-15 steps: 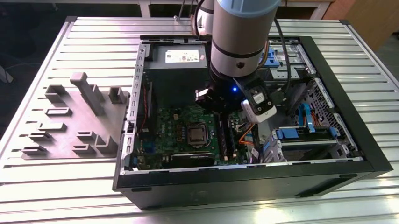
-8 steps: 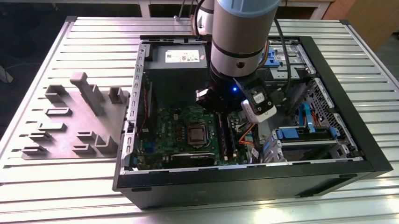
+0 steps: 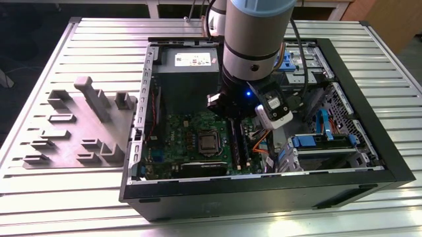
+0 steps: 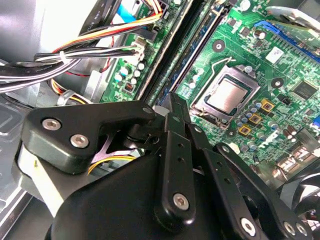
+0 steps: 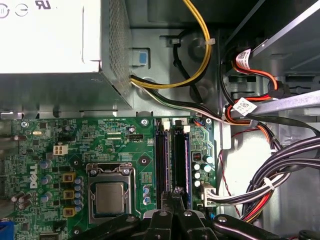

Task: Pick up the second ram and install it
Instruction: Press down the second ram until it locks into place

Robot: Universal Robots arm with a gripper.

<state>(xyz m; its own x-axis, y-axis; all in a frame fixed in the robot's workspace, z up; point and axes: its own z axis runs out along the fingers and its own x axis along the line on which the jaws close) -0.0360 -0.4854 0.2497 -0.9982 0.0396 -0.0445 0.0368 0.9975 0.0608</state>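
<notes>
Your gripper (image 5: 176, 197) is down inside the computer box (image 3: 264, 185), right over the green board (image 5: 75, 145). Its two fingers (image 4: 172, 107) are squeezed close together, and they are not holding the second ram (image 5: 180, 155). The second ram is the thin dark strip standing on its edge in the long black slot (image 5: 186, 150) nearer the bundle of wires (image 5: 280, 165). Another long black slot (image 5: 160, 155) runs just beside it, on the side nearer the shiny square chip (image 5: 109, 197). The grey holder (image 3: 79, 128) outside the box has no strip in it. To do this step well, push straight down, not at a slant. The strip has to line up with the slot all along. One end may sit high; watch that both ends go down evenly. Push slowly and gently. The wires lie near, so do not let the arm (image 3: 254, 44) catch them.
</notes>
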